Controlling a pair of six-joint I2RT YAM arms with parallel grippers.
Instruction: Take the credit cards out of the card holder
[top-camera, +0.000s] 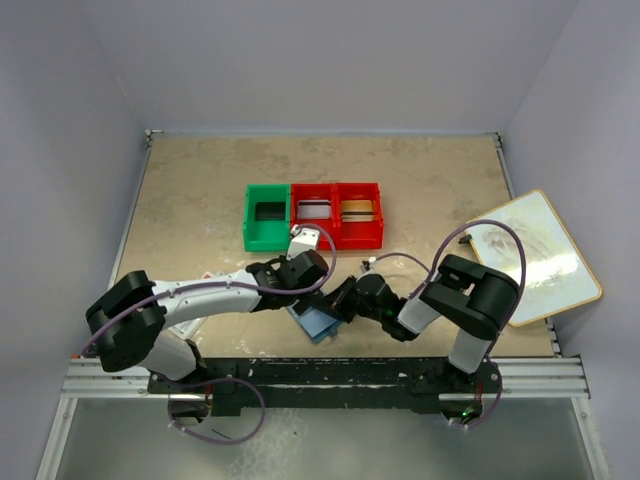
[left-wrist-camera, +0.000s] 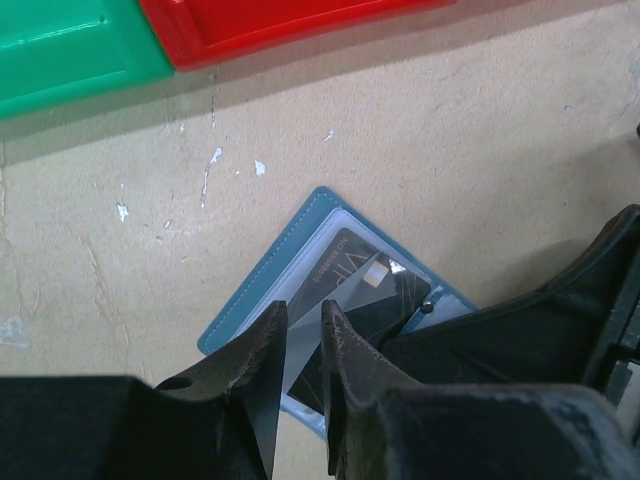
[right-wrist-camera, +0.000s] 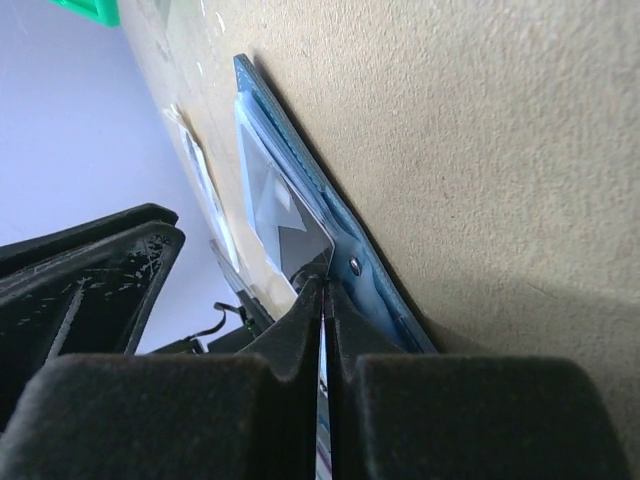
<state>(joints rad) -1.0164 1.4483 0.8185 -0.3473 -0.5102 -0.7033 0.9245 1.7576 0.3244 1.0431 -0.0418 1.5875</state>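
left gripper: fingers slightly apart over card holder, lower centre | right gripper: clamped on credit card corner | table: open stretch up to red bin

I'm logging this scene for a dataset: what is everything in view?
table: one, beige, under everything
green bin: one, green, far centre; inside looks dark
red bins: two, red, side by side right of the green bin
grey card: one, silver-grey, in the left red bin
gold card: one, gold, in the right red bin
white board: one, white with a wood rim, at the table's right edge
card holder: one, blue, lying open under the grippers
dark credit card: one, dark, in the card holder
left gripper: black, jaws slightly apart over the card holder
right gripper: black, shut on the dark credit card's corner
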